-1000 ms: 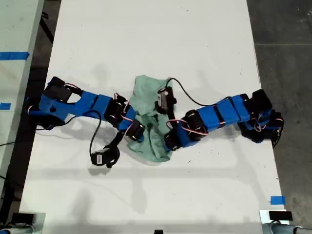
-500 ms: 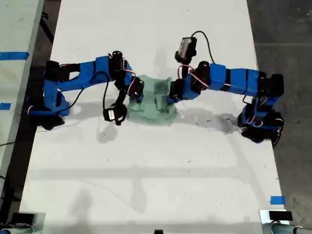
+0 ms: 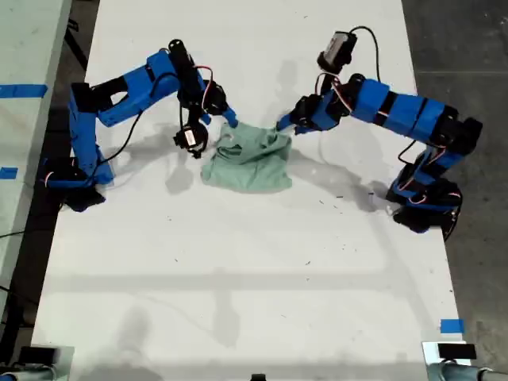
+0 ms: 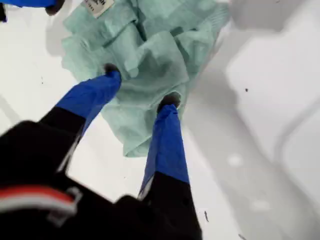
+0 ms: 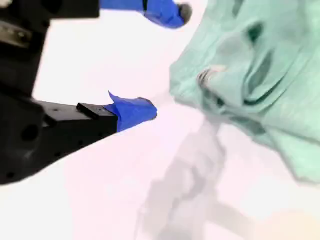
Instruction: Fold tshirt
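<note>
While the small pale mint-green cotton tshirt [image 3: 248,156] lies bunched, my first gripper [image 4: 140,87] and my second gripper [image 5: 150,62] are parted, empty — edges should be flattened first.

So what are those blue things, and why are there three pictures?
The blue things are two robot arms. Each ends in a gripper, a pincer with two fingers.

One picture comes from a camera looking down on the whole white table. The other two come from small cameras riding on the arms, so each looks along its own fingers.

On the table lies a crumpled pale green tshirt, which the arms are meant to fold.

My first gripper belongs to the arm on the exterior view's right. It is open, with both fingertips on the cloth.

My second gripper belongs to the arm on the exterior view's left. It is open too, just beside the shirt's edge and not touching it.

Nothing is held right now.
</note>
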`<control>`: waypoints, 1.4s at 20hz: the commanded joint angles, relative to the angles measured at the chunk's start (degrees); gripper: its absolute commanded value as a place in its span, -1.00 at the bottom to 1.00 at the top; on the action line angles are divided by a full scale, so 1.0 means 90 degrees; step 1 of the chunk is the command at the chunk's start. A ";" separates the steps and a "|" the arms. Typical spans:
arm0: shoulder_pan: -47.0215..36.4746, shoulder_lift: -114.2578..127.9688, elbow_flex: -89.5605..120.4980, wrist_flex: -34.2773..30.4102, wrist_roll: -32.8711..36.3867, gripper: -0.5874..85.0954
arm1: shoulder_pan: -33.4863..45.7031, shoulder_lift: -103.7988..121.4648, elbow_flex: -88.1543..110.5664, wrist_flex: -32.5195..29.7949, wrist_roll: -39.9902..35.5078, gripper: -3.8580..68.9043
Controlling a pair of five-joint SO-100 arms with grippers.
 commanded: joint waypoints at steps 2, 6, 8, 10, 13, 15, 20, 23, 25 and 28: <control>-0.1123 0.1211 0.0752 0.0225 0.0264 -0.32 | 0.1055 0.1514 0.0801 -0.0020 -0.0186 -0.29; -0.1250 0.3506 0.4072 -0.1182 0.0342 -0.38 | 0.1172 0.3281 0.2578 -0.0059 -0.0283 -0.30; -0.0918 0.4688 0.5830 -0.1826 0.0098 -0.49 | 0.0977 0.4463 0.3770 -0.0107 0.0068 -0.40; -0.0449 0.5928 0.7559 -0.2383 -0.0371 -0.67 | 0.0693 0.5908 0.5000 -0.0068 0.0547 -0.46; 0.0479 0.8467 1.0293 -0.3389 -0.1299 -0.98 | 0.0039 0.8408 0.6504 0.0430 0.1582 -0.56; 0.0850 1.0498 1.2070 -0.3359 -0.2090 -0.98 | -0.0479 1.0039 0.7354 0.0928 0.2305 -0.61; 0.0928 1.4092 1.4023 -0.1875 -0.2148 -0.97 | -0.1396 1.0449 0.8389 0.0654 0.3486 -0.66; 0.1230 1.4121 1.3994 -0.1504 -0.2148 -0.93 | -0.1250 1.0449 0.8398 0.0615 0.2227 -0.69; 0.1338 1.4121 1.3994 -0.1445 -0.2148 -0.89 | -0.1240 1.0449 0.8398 0.0625 0.0342 -0.69; 0.1396 1.4121 1.3994 -0.1445 -0.2148 -0.88 | -0.1328 1.0459 0.8398 0.0635 -0.0830 -0.71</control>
